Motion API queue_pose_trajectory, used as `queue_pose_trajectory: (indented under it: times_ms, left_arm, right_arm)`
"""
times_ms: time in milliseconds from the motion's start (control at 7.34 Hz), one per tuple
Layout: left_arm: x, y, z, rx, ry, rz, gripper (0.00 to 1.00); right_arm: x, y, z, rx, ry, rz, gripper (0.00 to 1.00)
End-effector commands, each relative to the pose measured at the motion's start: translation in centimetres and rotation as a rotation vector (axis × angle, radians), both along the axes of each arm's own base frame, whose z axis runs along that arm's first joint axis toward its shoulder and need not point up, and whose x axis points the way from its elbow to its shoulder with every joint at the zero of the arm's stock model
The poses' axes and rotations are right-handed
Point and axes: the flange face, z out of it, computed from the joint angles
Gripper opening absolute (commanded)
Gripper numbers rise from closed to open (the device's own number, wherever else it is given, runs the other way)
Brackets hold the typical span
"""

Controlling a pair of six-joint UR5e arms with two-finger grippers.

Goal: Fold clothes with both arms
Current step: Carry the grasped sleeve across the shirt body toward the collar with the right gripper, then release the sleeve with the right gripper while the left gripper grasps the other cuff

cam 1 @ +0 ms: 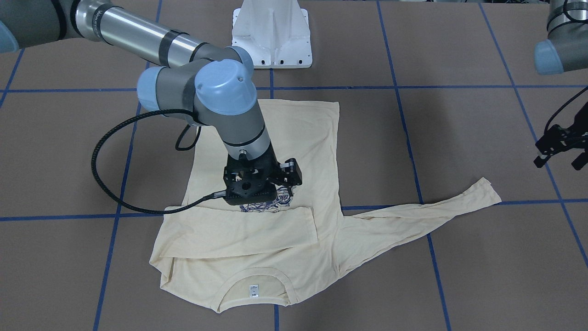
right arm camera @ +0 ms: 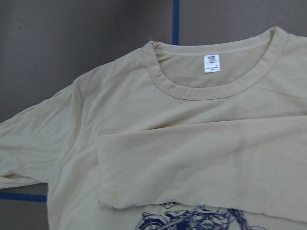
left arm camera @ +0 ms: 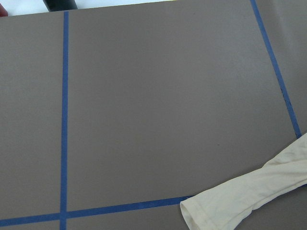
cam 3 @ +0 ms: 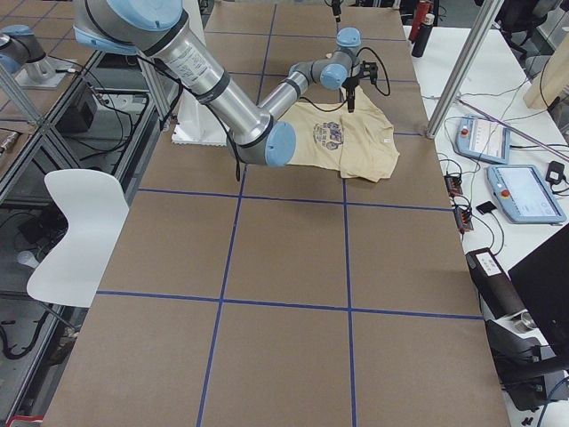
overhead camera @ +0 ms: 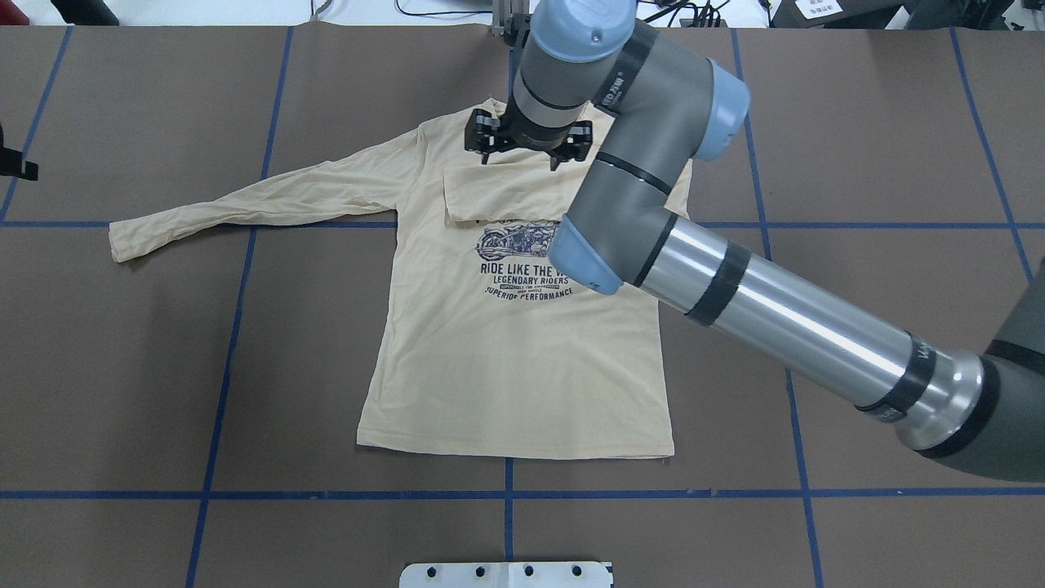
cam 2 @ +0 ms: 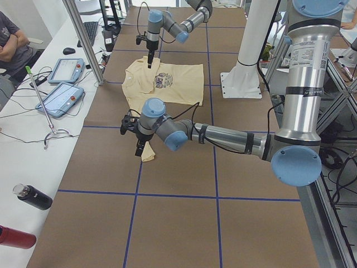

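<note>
— Left claw [cam 1: 559,158], what've you got?
— Released, empty, by the tabletop's left edge near the outstretched sleeve [overhead camera: 245,204]. Right claw [overhead camera: 526,147] released too, over the shirt [overhead camera: 506,367] mid-tabletop. Other sleeve [overhead camera: 498,192] lies folded across the chest; next you'd likely pinch the outstretched sleeve's cuff and carry it across.

White chair [cam 3: 76,231], black bottle [cam 2: 32,197], red bottle [cam 2: 14,237]

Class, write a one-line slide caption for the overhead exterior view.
Black right gripper above a cream-yellow long-sleeved shirt, one sleeve folded across, the other outstretched.
</note>
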Motion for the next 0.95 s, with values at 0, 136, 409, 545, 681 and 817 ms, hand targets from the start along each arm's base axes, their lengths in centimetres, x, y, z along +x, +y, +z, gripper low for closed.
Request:
queue_pose_trajectory:
  times_ms: [0, 136, 409, 545, 681, 817]
  left_arm:
    - [7.1, 0.9, 2.4, -0.088, 0.031, -0.073, 0.96]
    - [10.0, 0.0, 3.3, -0.109, 0.041, -0.093, 0.96]
    - [12.7, -1.1, 5.8, -0.11, 0.027, -0.114, 0.96]
    - [12.8, -1.3, 6.2, -0.108, 0.026, -0.113, 0.95]
    - [13.0, -1.4, 5.9, -0.104, 0.028, -0.11, 0.94]
    - [13.1, -1.3, 5.9, -0.105, 0.029, -0.108, 0.93]
  right_arm:
    - [4.0, 0.5, 3.8, 0.001, 0.013, -0.019, 1.0]
    - [4.6, 0.2, 4.0, -0.007, 0.011, -0.018, 1.0]
    - [6.4, 1.2, 5.8, -0.012, 0.006, -0.019, 1.0]
    - [6.5, 1.2, 5.7, -0.011, 0.002, -0.02, 1.0]
    - [6.5, 1.2, 5.7, -0.011, 0.002, -0.02, 1.0]
    - [6.7, 1.1, 5.9, -0.013, 0.004, -0.017, 1.0]
